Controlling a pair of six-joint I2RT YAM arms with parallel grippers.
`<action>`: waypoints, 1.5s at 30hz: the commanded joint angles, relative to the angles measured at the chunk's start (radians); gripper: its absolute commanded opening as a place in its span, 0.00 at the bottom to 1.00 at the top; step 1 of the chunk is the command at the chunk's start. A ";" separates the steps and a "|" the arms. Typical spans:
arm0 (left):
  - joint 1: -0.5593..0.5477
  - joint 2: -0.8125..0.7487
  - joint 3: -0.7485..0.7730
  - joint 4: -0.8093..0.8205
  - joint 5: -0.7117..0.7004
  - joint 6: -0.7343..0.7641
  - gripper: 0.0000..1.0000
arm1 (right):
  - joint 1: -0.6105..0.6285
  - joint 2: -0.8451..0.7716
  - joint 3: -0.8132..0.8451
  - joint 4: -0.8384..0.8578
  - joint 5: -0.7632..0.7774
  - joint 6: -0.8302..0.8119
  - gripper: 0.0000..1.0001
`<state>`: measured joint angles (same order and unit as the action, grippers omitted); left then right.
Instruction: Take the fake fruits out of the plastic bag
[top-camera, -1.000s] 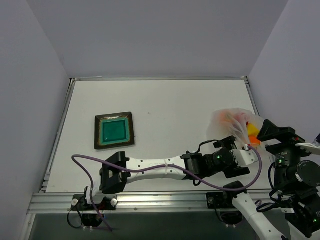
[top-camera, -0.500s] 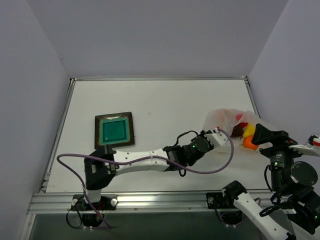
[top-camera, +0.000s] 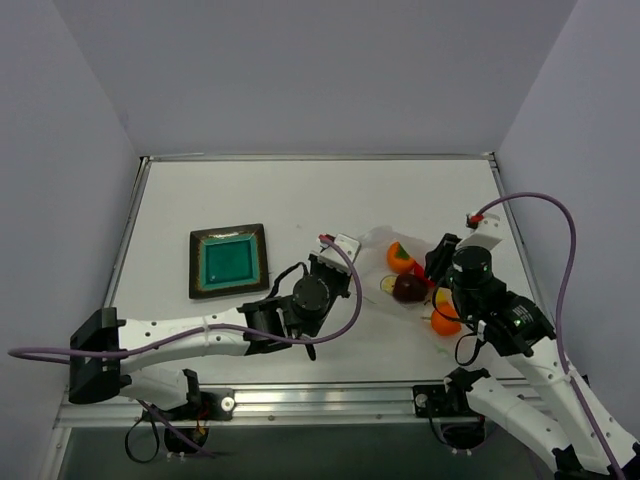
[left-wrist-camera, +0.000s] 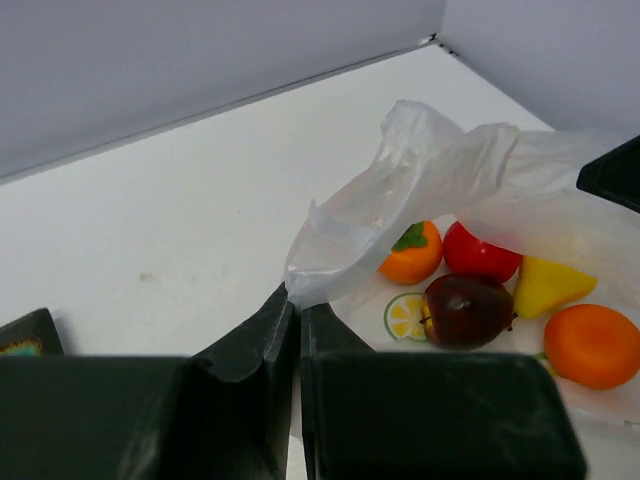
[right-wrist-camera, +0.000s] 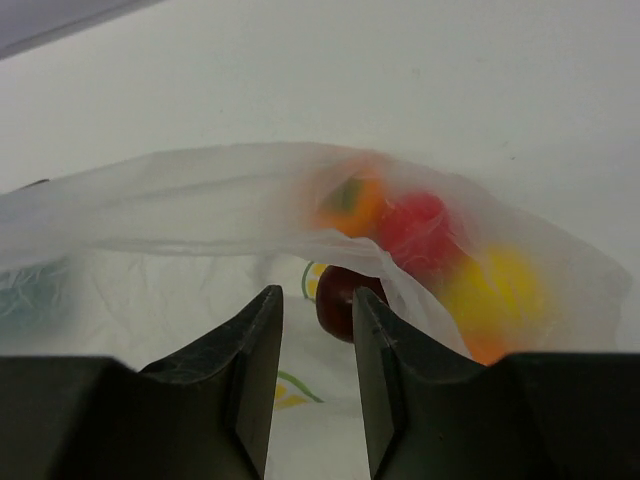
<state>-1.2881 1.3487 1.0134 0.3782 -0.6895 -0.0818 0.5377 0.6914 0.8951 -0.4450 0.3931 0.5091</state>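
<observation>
The clear plastic bag (left-wrist-camera: 420, 160) lies right of the table's middle, its mouth lifted. My left gripper (left-wrist-camera: 295, 297) is shut on the bag's rim. Inside lie the fake fruits: an orange with a green leaf (left-wrist-camera: 412, 253), a red fruit (left-wrist-camera: 480, 255), a dark red apple (left-wrist-camera: 467, 310), a yellow pear (left-wrist-camera: 548, 285) and a second orange (left-wrist-camera: 592, 345). From above, the left gripper (top-camera: 345, 247) is left of the fruits and my right gripper (top-camera: 437, 262) is over them. The right gripper (right-wrist-camera: 316, 292) stands narrowly open at the bag (right-wrist-camera: 200, 190), the apple (right-wrist-camera: 345, 300) just past its tips.
A teal square plate (top-camera: 229, 261) with a dark rim sits on the left half of the table. Walls close in the back and both sides. A purple cable (top-camera: 545, 215) loops above the right arm.
The left gripper closed on the bag and pulled it left toward the table's middle. The right arm swung in over the bag, and its jaws narrowed.
</observation>
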 joint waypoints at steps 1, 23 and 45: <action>0.006 -0.042 -0.053 -0.022 -0.047 -0.142 0.02 | 0.005 0.020 -0.086 0.084 -0.089 0.017 0.30; 0.035 0.060 -0.199 0.044 0.019 -0.354 0.02 | -0.496 0.686 -0.129 0.874 -0.517 0.048 0.00; 0.116 0.145 -0.104 0.148 0.042 -0.392 0.02 | -0.269 0.303 0.010 0.345 -0.546 -0.084 0.79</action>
<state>-1.2034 1.5215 0.8459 0.4736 -0.6601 -0.4351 0.2535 1.0569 0.9672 0.0242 -0.1642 0.3813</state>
